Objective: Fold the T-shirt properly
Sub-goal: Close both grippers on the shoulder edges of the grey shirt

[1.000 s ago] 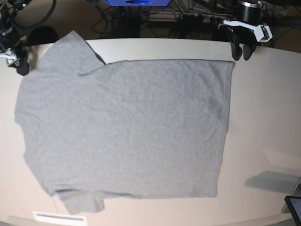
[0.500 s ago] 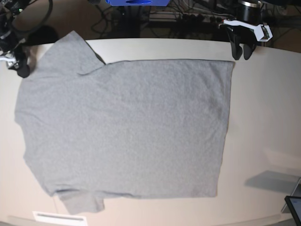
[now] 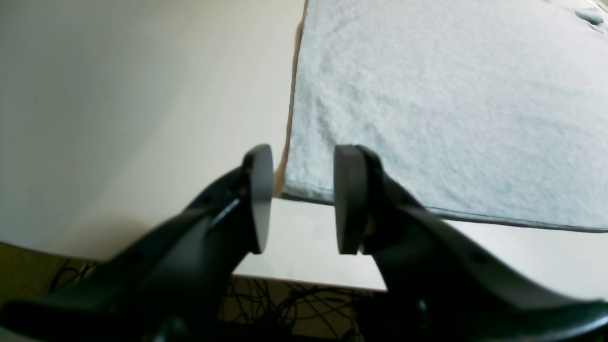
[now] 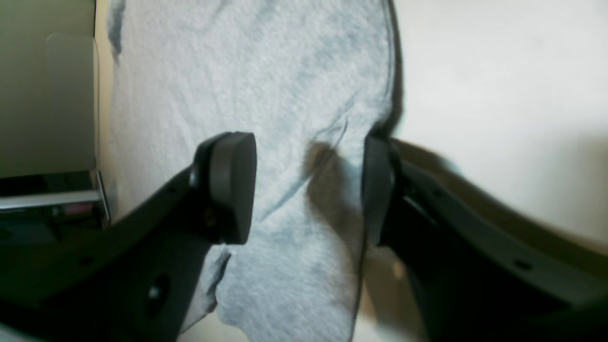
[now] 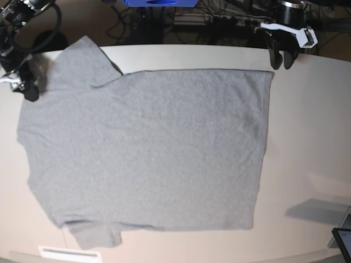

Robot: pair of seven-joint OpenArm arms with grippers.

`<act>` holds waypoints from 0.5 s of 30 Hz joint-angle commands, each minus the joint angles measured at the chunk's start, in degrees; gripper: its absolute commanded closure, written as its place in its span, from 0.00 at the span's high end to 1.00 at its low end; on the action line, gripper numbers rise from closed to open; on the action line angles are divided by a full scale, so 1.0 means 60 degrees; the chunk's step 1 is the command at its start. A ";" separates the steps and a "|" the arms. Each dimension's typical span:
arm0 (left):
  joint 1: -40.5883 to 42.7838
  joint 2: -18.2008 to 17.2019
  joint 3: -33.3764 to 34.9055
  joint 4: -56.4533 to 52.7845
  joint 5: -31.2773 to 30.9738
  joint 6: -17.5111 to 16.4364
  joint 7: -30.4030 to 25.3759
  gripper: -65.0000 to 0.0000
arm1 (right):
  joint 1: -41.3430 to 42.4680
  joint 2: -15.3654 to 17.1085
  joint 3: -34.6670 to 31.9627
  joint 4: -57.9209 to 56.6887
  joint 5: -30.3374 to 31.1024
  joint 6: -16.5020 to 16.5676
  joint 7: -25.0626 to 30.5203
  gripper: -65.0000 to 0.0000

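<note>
I see the T-shirt (image 5: 148, 148) spread flat on the tabletop (image 5: 307, 142), my left hand (image 3: 303, 199) open beside its hem corner, my right hand (image 4: 308, 187) open over the shoulder

The light is bright and soft. The desk (image 5: 307, 126) looks pale and washed out in both wrist views. The right gripper (image 4: 308, 190) is blurry and drops a dark shadow on the T-shirt (image 4: 285, 71). Edges bend in the wrist views.
</note>
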 commanded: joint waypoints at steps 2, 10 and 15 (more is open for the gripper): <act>0.0132 -0.0057 -0.0058 0.0133 -0.0019 -0.0040 -0.0276 0.33 | 0.0050 0.0137 0.0010 0.0086 0.0238 0.0101 0.0080 0.51; 0.0132 -0.0057 -0.0058 0.0133 -0.0019 -0.0040 -0.0276 0.33 | 0.0138 0.0167 -0.0620 -0.0925 0.0238 0.0101 0.0227 0.40; 0.0132 -0.0057 -0.0058 0.0133 -0.0019 -0.0040 -0.0276 0.33 | 0.0196 0.0196 -0.0620 -0.0940 0.0238 0.0101 0.0241 0.05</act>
